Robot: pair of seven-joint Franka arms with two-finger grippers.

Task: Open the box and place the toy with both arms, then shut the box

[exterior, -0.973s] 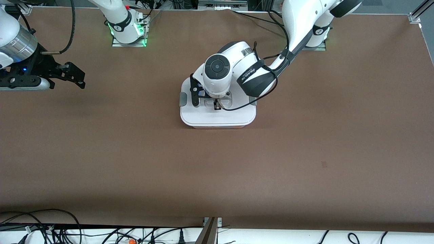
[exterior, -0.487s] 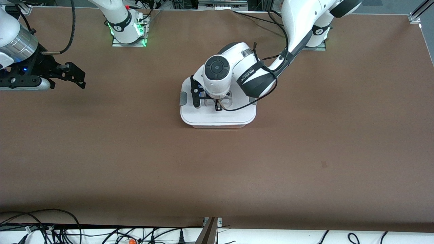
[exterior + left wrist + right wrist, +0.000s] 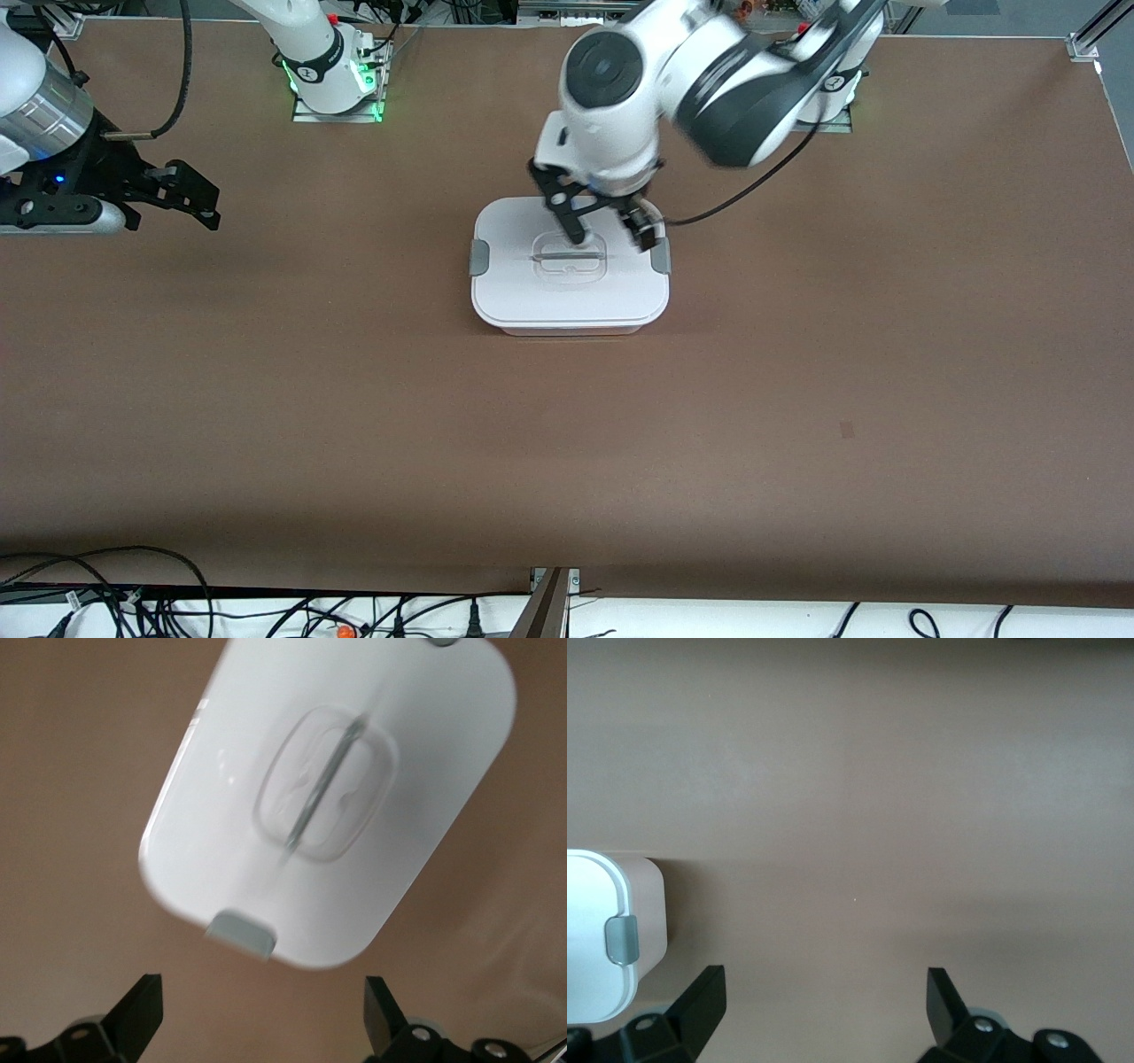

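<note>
- My right gripper (image 3: pixel 190 190) waits at the right arm's end of the table (image 3: pixel 266 399), fingers spread wide and holding nothing, well apart from the box (image 3: pixel 569 297). In my right wrist view the gripper (image 3: pixel 824 1010) looks down on bare table, with only one corner of the box (image 3: pixel 598 930) and one grey clip (image 3: pixel 622 939) showing at the edge.
- The box sits at mid-table, lid (image 3: pixel 567 292) on, its long axis running from one arm's end of the table toward the other, a grey clip (image 3: pixel 478 258) at each short end. The clear handle (image 3: pixel 568 256) lies in the lid's recess, along that same axis.
- My left gripper (image 3: pixel 604 229) hangs over the edge of the lid that lies farther from the front camera, jaws apart and empty, clear of the handle. In my left wrist view the gripper (image 3: pixel 264 1010) looks down on the whole lid (image 3: pixel 221 815), with the handle (image 3: pixel 326 784) and a clip (image 3: pixel 241 933) in sight.
- The toy shows in no view; I judge it is inside the closed box, though the lid hides it.
- My left arm is by far the nearer to the box. The table around the box holds nothing to block either arm, and I judge the task all but finished.
</note>
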